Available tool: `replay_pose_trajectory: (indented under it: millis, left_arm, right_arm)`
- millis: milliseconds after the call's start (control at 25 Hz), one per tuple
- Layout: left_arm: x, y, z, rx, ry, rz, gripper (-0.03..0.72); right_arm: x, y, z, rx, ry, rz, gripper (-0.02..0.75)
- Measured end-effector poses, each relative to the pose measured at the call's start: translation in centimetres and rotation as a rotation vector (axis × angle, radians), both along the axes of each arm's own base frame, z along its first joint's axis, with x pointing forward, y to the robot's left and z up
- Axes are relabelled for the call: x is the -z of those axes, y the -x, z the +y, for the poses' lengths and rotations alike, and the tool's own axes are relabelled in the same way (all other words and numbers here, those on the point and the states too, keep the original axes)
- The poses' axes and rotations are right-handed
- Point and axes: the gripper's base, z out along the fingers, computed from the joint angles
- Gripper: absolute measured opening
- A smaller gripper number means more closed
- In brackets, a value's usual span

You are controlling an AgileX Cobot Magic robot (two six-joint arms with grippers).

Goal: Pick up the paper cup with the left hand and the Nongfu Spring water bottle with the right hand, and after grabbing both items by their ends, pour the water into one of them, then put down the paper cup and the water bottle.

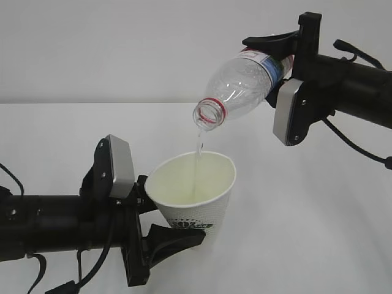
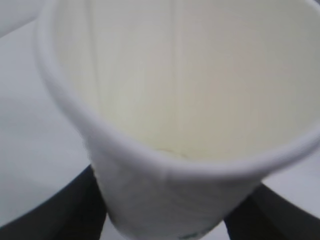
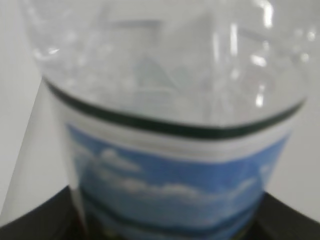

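Note:
The white paper cup (image 1: 197, 193) with a dark green logo is held above the table, slightly tilted, by my left gripper (image 1: 168, 211), which is shut on its lower part. My right gripper (image 1: 278, 58) is shut on the base end of the Nongfu Spring water bottle (image 1: 245, 82), which is tipped mouth-down to the left. A thin stream of water (image 1: 198, 147) falls from its capless mouth into the cup. The left wrist view looks into the cup (image 2: 190, 125), with black fingers (image 2: 50, 220) either side. The right wrist view shows the bottle label (image 3: 170, 170) between dark fingers (image 3: 30, 225).
The white table (image 1: 318, 233) lies beneath both arms, with a plain pale wall (image 1: 122, 49) behind. The left arm (image 1: 43, 223) reaches in low from the left. The right arm (image 1: 361, 82) comes in high from the right, trailing cables.

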Motion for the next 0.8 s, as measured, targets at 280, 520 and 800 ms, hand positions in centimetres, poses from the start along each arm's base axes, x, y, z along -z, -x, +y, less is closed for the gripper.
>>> replay_pose_trajectory:
  millis: [280, 520, 800]
  left_arm:
    - [0.01, 0.0, 0.01, 0.0, -0.002, 0.0, 0.483]
    - [0.01, 0.0, 0.01, 0.0, -0.002, 0.0, 0.483]
    - [0.01, 0.0, 0.01, 0.0, -0.002, 0.0, 0.483]
  right_arm:
    - [-0.01, -0.01, -0.01, 0.002, -0.002, 0.0, 0.436]
    - [-0.02, -0.02, -0.02, 0.003, -0.003, 0.001, 0.437]
    - [-0.02, -0.02, -0.02, 0.004, -0.004, 0.001, 0.437]
